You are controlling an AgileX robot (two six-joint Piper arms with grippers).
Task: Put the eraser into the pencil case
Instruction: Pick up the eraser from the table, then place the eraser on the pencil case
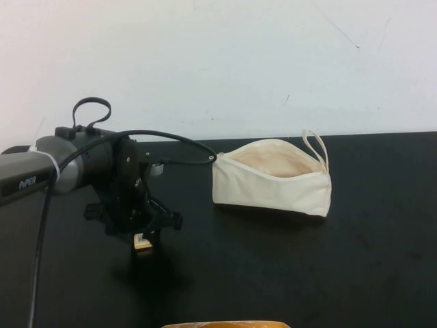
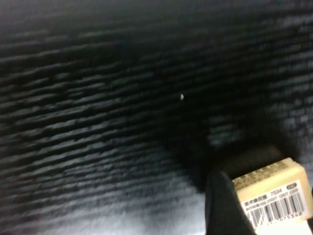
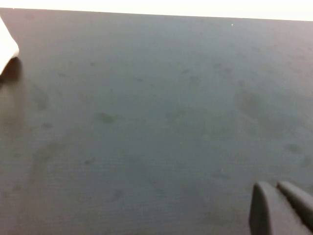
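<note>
My left gripper (image 1: 143,240) pinched the eraser (image 1: 143,242) just above the black table (image 1: 273,273), arm angled down, so the pick looked done (carry next). The right gripper (image 3: 281,208), fingers pressed together, hovered well above the table. Farther off sat the open pencil case (image 1: 273,176), awaiting a drop through its mouth

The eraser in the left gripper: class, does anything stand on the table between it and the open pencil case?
Nothing visible does. The left gripper holds the eraser; only bare black table separates it from the open pencil case. The right gripper is shut, apart from both.
</note>
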